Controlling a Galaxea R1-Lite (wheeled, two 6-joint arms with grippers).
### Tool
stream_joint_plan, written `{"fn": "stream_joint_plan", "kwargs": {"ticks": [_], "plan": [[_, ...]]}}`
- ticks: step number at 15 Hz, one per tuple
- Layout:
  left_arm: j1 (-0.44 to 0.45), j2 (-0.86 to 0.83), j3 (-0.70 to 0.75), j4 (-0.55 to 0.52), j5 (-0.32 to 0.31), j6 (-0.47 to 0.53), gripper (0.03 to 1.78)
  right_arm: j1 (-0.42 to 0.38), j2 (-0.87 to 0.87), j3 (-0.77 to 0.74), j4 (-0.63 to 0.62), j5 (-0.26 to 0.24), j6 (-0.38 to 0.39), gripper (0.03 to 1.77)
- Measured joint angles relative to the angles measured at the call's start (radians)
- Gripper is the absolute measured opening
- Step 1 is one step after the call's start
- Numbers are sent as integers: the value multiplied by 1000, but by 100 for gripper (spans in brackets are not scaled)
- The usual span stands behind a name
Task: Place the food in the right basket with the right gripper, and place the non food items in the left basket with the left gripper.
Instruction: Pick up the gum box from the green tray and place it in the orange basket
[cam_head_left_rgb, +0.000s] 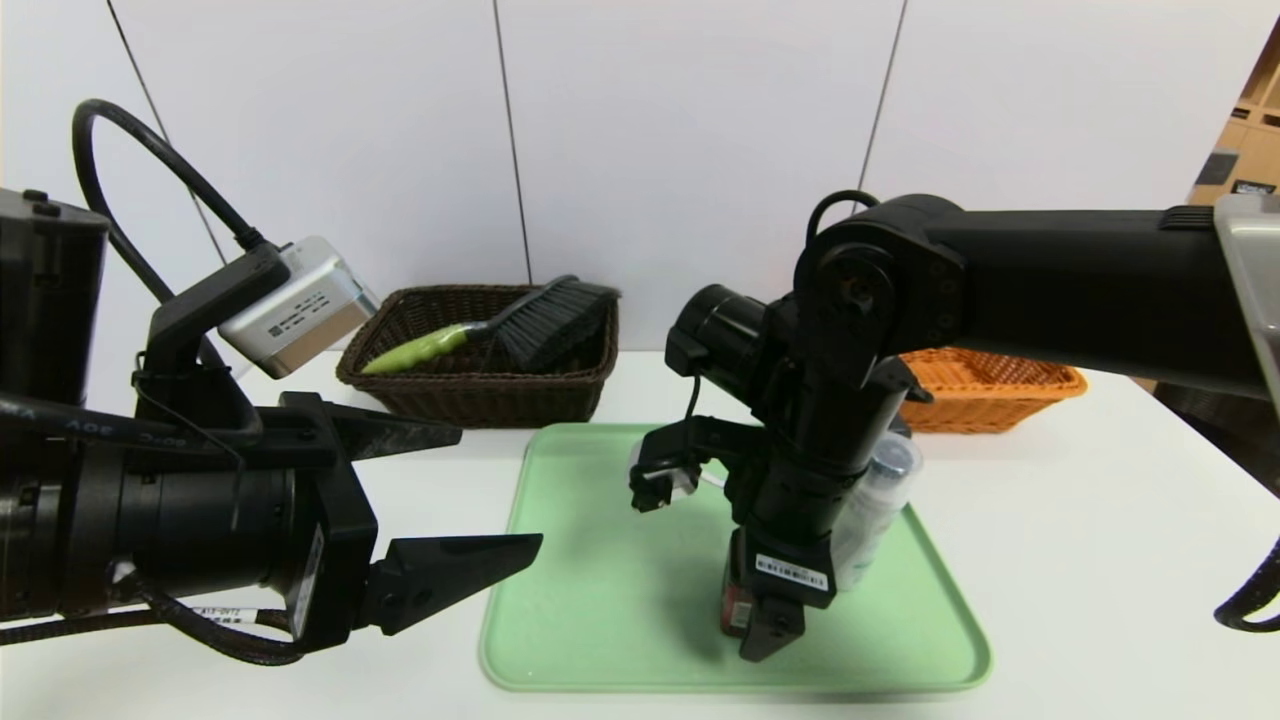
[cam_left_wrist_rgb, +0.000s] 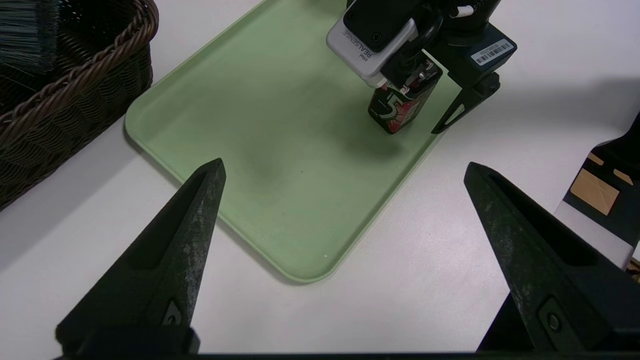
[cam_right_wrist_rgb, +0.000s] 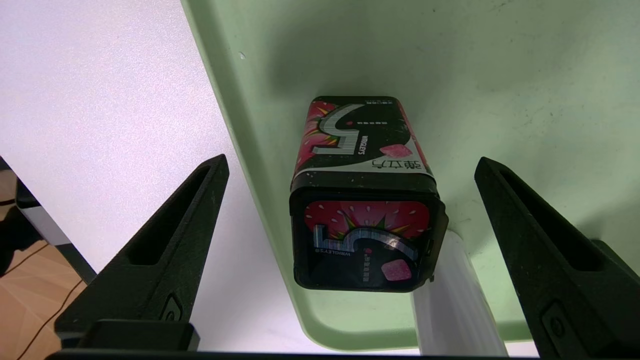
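The food, a black packet (cam_right_wrist_rgb: 362, 200) with red and pink graphics, stands upright on the green tray (cam_head_left_rgb: 600, 560) near its front right part. My right gripper (cam_right_wrist_rgb: 351, 161) hangs over it, open, one finger on each side and not touching; the packet (cam_head_left_rgb: 735, 603) is half hidden under the gripper (cam_head_left_rgb: 755, 625). A white bottle (cam_head_left_rgb: 870, 505) with a clear cap stands on the tray just beside the packet. The lime-handled brush (cam_head_left_rgb: 480, 335) rests in the dark brown left basket (cam_head_left_rgb: 480, 400). My left gripper (cam_head_left_rgb: 500, 487) is open and holds nothing, left of the tray. The orange right basket (cam_head_left_rgb: 990, 385) stands back right.
The tray's near corner (cam_left_wrist_rgb: 300, 270) lies below my left gripper (cam_left_wrist_rgb: 346, 165), with bare white table around it. The brown basket (cam_left_wrist_rgb: 75, 100) is close beside the tray. A white wall runs behind both baskets. The table's right edge shows by the floor (cam_right_wrist_rgb: 30, 280).
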Motion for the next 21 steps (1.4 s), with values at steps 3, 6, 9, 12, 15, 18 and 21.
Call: {"fn": "stream_joint_plan", "kwargs": {"ticks": [3,6,9,12,15,18,21], "plan": [[2,0,0,0,0,0,169,0,3,0,-1,-1,-2,146],[2,1,0,0,-1,0,169,0,7,0,-2,-1,0,102],[3,1,0,0,0,0,169,0,8,-1,-2,-2,-1,78],[3,1,0,-1,-1,0,169,1,5,-5,-11,0,0,78],[5,-4,-3,-3,0,-1,169,7,-12,-6,-75,4,15,78],[12,-13,-9,-3,-1,-3,169,4,-50,-6,-181,6,67,78],[13,-24,-11,-3,-2,-4,169,-8,-103,-6,-264,6,149,78]]}}
